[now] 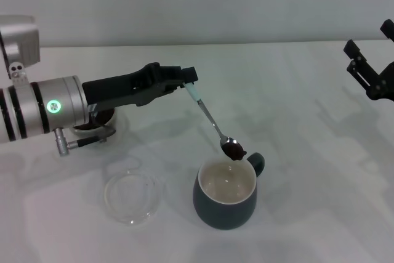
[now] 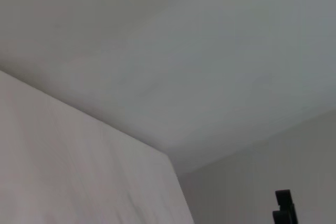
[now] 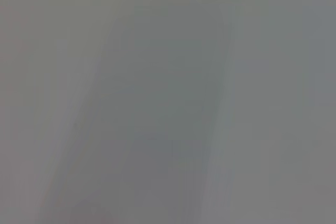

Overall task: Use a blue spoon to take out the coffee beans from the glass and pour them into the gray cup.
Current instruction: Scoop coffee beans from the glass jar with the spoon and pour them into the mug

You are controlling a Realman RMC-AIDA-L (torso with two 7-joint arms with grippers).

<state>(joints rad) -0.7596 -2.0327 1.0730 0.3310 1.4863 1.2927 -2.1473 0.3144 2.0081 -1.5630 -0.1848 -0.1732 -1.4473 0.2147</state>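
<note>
beans point(image 1: 233, 150) were carried in blue spoon point(image 1: 212, 123), clenched by left gripper point(image 1: 190, 82), over gray cup point(image 1: 226, 194) rim | pour pending | glass point(image 1: 95, 122) mostly hidden, apparently still holding beans | right gripper point(image 1: 371, 72) was parked, seemingly open

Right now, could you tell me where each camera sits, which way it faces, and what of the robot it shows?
Head view: high, looking down at the white table; shows the left gripper holding the blue spoon with coffee beans over the gray cup, and the right gripper parked far right.
Left wrist view: faces only blank pale surfaces; a dark part at the edge.
Right wrist view: featureless grey; no body visible.
Shared: nothing identifiable.
</note>
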